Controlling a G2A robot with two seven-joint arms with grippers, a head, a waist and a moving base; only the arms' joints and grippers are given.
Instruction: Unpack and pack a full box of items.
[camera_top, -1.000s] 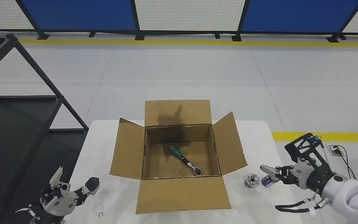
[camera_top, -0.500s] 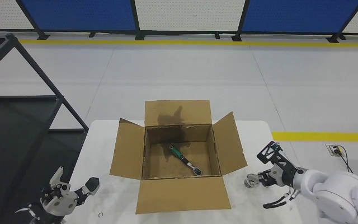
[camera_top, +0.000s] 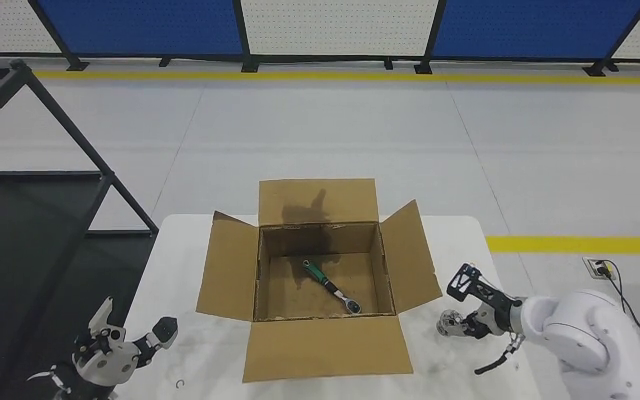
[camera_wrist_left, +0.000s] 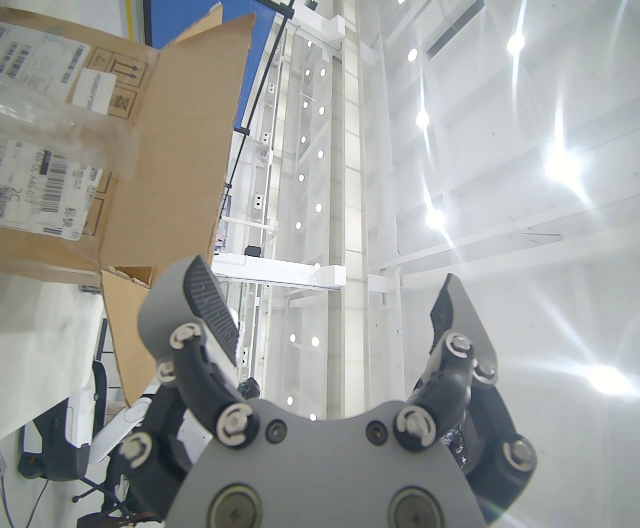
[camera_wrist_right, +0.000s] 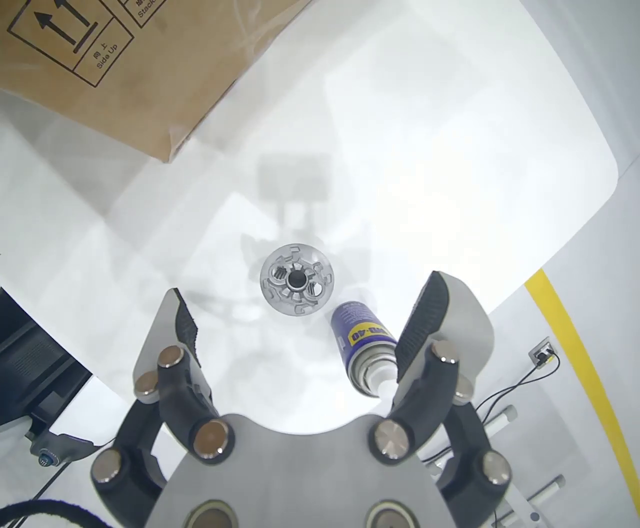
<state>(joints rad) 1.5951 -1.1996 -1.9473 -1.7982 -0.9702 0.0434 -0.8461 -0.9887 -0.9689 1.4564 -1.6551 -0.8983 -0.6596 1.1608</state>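
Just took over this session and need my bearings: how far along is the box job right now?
Done: the box stands open, with a metal disc and spray can out on the table beside it. In hand: nothing. The right gripper hovers open over those two, and the left gripper is open and empty. Left: a green-handled ratchet lies inside the box; unpacking or repacking, I cannot tell.

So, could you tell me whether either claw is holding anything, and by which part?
Nothing is held. The left claw and the right claw are both open and empty; the spray can and metal disc lie on the table.
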